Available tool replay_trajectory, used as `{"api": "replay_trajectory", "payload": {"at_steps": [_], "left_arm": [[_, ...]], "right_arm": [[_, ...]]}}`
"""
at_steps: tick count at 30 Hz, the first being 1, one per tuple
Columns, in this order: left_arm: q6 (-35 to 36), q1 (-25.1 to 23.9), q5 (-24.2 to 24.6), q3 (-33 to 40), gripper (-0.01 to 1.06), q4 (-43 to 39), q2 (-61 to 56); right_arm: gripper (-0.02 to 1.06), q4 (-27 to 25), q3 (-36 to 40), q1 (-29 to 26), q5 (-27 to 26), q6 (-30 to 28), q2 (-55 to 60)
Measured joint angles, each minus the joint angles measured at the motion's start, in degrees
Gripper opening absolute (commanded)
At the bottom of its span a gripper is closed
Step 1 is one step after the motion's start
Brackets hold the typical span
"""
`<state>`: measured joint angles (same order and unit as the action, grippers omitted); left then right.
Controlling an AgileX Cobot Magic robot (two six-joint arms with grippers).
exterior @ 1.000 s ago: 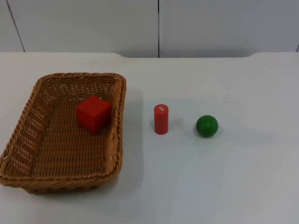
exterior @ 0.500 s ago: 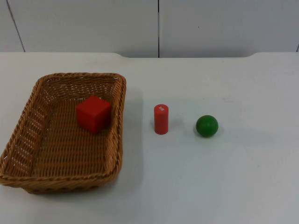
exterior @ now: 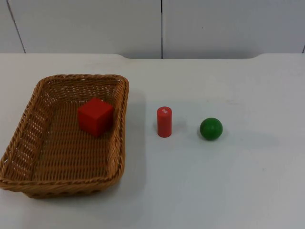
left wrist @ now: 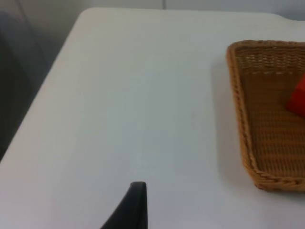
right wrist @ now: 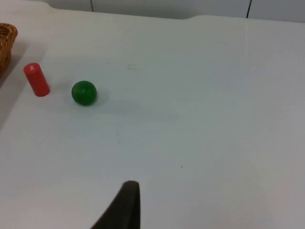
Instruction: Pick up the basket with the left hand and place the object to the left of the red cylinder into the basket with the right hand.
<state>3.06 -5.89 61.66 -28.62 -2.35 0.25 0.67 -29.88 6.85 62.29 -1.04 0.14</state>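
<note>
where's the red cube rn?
Top view: the red cube sits inside the wicker basket at the table's left, toward its far right side, left of the upright red cylinder.

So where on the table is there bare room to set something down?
Bare table stretches right of the green ball, along the front, and behind everything toward the wall. Narrow gaps lie between basket and red cylinder, and between cylinder and ball. The red cube sits in the basket.

L claw (left wrist: 135, 206): one fingertip seen, matte black, narrow blade shape w/ squared-off tip, no markings. R claw (right wrist: 125, 205): same, black fingertip, tapering, blunt tip, plain surface, no screws visible.
</note>
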Motion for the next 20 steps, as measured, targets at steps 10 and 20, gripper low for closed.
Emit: {"api": "replay_trajectory", "payload": {"at_steps": [10, 20], "left_arm": [[0.0, -2.1, 0.0, 0.0, 1.05, 0.0, 0.0], [-0.4, -2.1, 0.0, 0.0, 1.05, -0.5, 0.0]], "right_arm": [[1.05, 0.0, 0.0, 0.0, 0.0, 0.0, 0.0], [1.05, 0.0, 0.0, 0.0, 0.0, 0.1, 0.0]]}}
